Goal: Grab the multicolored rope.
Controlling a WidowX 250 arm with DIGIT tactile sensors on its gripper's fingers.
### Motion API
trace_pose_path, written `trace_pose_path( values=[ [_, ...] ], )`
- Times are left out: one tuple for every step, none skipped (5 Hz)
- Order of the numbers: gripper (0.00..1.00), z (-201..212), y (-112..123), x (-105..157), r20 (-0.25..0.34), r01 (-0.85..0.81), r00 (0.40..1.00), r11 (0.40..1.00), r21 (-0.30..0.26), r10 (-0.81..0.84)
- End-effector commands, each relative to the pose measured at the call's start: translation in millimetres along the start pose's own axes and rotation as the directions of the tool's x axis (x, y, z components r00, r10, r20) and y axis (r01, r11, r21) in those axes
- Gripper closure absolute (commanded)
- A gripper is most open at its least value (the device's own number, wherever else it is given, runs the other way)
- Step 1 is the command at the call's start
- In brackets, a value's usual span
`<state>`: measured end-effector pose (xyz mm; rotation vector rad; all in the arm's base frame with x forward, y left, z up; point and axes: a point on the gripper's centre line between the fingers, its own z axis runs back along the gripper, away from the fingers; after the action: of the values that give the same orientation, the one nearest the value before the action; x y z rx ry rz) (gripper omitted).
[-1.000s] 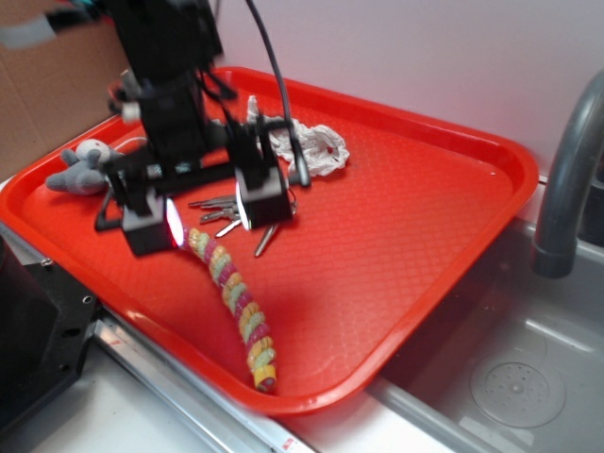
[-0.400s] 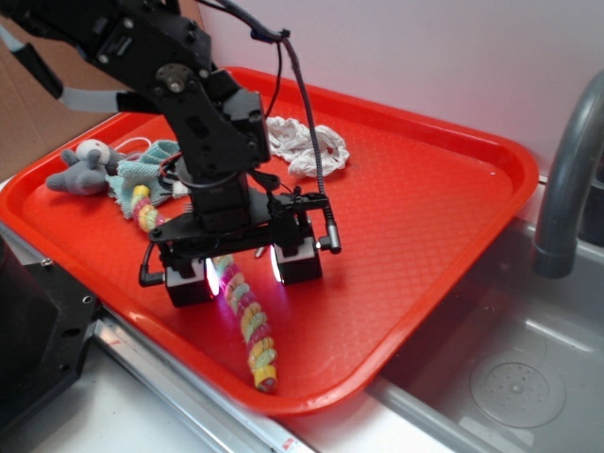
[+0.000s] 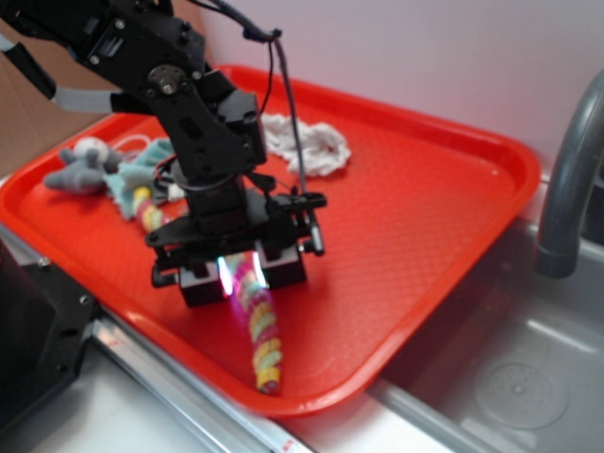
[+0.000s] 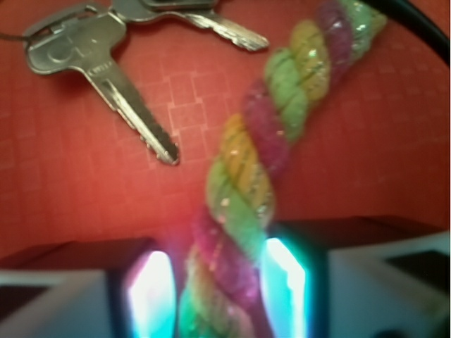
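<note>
Only the wrist view shows keys (image 4: 106,63) beside the rope (image 4: 246,183). The arm reaches down, gripper (image 3: 243,274) pads flanking the rope, contact unclear

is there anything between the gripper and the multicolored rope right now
Nothing visible. The gripper already straddles the multicolored rope, one finger on each side. The keys lie off to the side on the red tray, clear of the fingers.
</note>
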<state>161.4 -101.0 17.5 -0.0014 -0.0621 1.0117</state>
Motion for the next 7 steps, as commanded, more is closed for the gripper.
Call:
trace_pose_path(
  values=[
    [1.0,23.3,-4.3,14.6,0.002,0.061,0.998,0.998,0.008,-0.061],
    [1.0,70.9,-20.2,33.0,-0.049,0.286,0.957,0.958,0.013,-0.285],
    [1.0,111.1,-29.4,45.5,-0.054,0.433,0.9,0.901,-0.017,-0.433],
    [1.0,144.7,-33.9,47.9,-0.042,0.582,0.811,0.812,-0.037,-0.584],
    [1.0,195.4,-24.4,60.3,0.015,0.639,0.767,0.761,-0.114,-0.642],
    [1.0,223.8,-17.5,72.0,0.054,0.634,0.771,0.757,-0.156,-0.635],
    [1.0,232.4,-17.8,76.4,0.078,0.636,0.771,0.755,-0.162,-0.632]
  ],
)
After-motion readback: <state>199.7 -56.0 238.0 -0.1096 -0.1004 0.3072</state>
